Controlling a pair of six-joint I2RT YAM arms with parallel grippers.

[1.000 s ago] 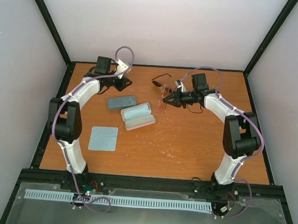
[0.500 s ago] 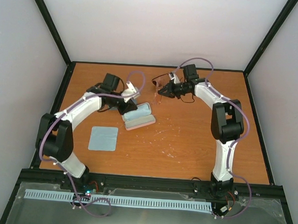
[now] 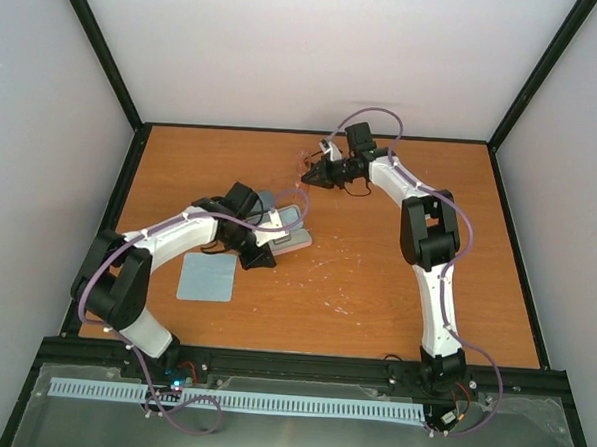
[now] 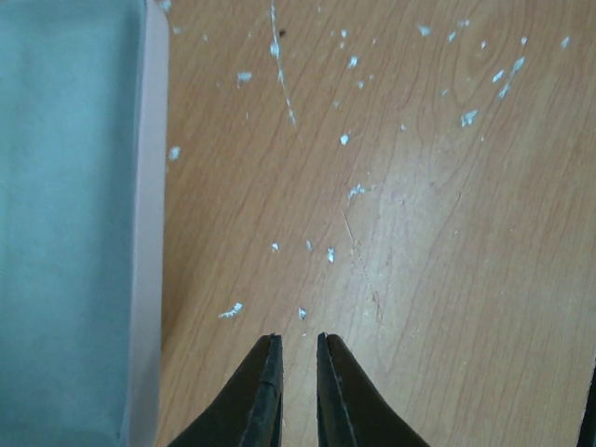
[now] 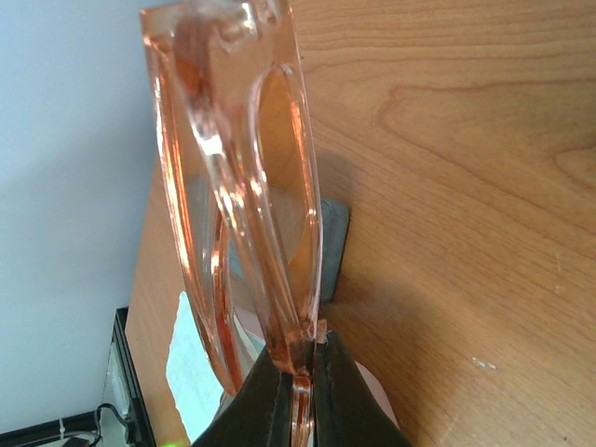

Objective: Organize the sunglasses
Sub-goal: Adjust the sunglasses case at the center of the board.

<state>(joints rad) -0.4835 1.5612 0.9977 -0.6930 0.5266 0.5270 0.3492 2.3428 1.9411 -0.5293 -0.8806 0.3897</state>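
Pale reddish-clear glasses (image 5: 244,196) are clenched in your right gripper (image 5: 300,365): carry them level toward the open case (image 3: 283,233) at seven o'clock, where your left gripper (image 4: 296,368), nearly closed on nothing, is moving.

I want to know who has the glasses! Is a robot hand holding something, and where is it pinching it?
The right end effector pinches the pale reddish-clear sunglasses by the thin frame. The left end effector holds nothing.
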